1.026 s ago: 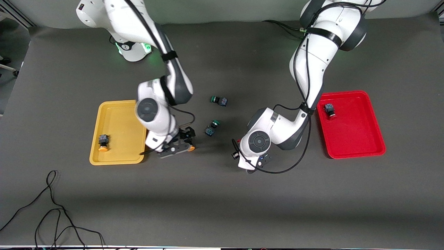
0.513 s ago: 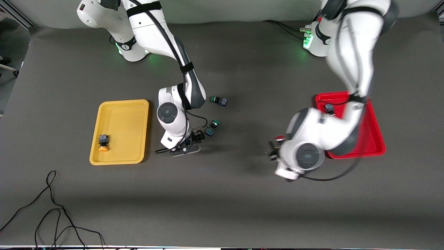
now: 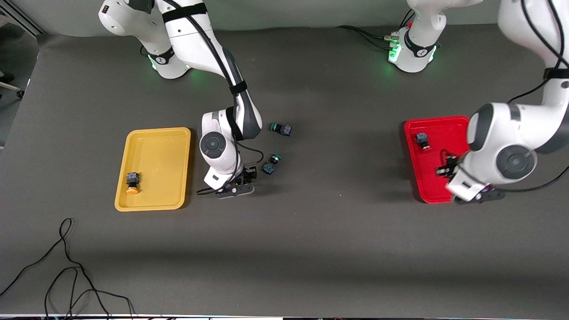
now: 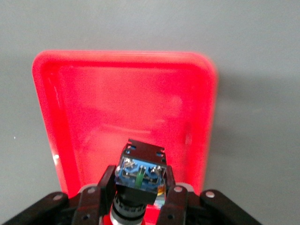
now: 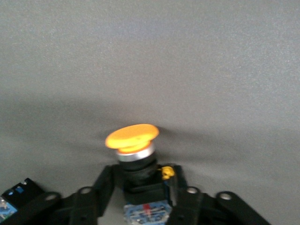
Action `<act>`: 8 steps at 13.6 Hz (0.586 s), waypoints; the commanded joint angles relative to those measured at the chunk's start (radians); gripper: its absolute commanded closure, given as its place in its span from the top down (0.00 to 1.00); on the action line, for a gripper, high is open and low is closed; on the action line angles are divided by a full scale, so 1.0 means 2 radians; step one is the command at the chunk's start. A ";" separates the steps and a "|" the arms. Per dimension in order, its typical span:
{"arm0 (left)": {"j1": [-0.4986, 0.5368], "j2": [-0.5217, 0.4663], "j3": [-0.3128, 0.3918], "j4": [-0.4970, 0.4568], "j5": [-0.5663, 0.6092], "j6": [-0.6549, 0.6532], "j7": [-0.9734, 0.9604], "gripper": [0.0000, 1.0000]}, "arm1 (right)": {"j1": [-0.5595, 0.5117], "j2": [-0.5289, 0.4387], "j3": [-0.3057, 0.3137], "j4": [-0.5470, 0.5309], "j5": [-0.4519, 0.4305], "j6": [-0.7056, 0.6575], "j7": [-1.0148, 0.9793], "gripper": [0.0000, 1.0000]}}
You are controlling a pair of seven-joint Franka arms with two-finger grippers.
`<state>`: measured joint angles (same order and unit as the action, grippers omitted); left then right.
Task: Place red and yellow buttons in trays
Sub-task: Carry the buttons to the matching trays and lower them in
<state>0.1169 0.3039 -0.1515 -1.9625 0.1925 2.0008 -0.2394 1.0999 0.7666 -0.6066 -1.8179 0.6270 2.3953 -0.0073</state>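
Note:
My left gripper (image 3: 446, 168) hangs over the red tray (image 3: 442, 133), shut on a red button; in the left wrist view (image 4: 139, 180) its fingers clamp the blue-black body (image 4: 140, 169), cap toward the wrist, above the tray (image 4: 126, 108). A second red button (image 3: 422, 141) lies in that tray. My right gripper (image 3: 244, 177) is low over the table between the yellow tray (image 3: 155, 153) and a green-capped switch, closing on a yellow button (image 5: 132, 140); its fingers (image 5: 105, 183) flank the body. Another yellow button (image 3: 132, 182) lies in the yellow tray.
Two green-capped switches lie on the dark table mat near its middle, one (image 3: 271, 163) right beside my right gripper, one (image 3: 281, 129) farther from the camera. A black cable (image 3: 66, 266) loops at the near edge toward the right arm's end.
My left arm has swung from the middle of the table to over the red tray, carrying the red button. My right gripper shifted a little away from the yellow tray, then stayed.

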 commanded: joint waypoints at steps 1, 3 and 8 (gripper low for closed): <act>0.042 -0.038 -0.006 -0.115 0.011 0.104 0.054 0.00 | 0.010 -0.014 -0.007 -0.012 0.012 0.003 0.002 0.17; 0.058 -0.035 -0.006 -0.160 0.011 0.166 0.072 0.00 | 0.010 -0.024 -0.012 -0.010 0.010 0.000 0.001 0.16; 0.085 -0.022 -0.006 -0.219 0.011 0.262 0.114 0.56 | 0.011 -0.065 -0.088 0.051 -0.001 -0.170 0.026 0.16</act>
<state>0.2637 0.2824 -0.1516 -2.3798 0.2038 2.5048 -0.0541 1.1120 0.6837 -0.7203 -1.7596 0.6271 2.1769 0.0059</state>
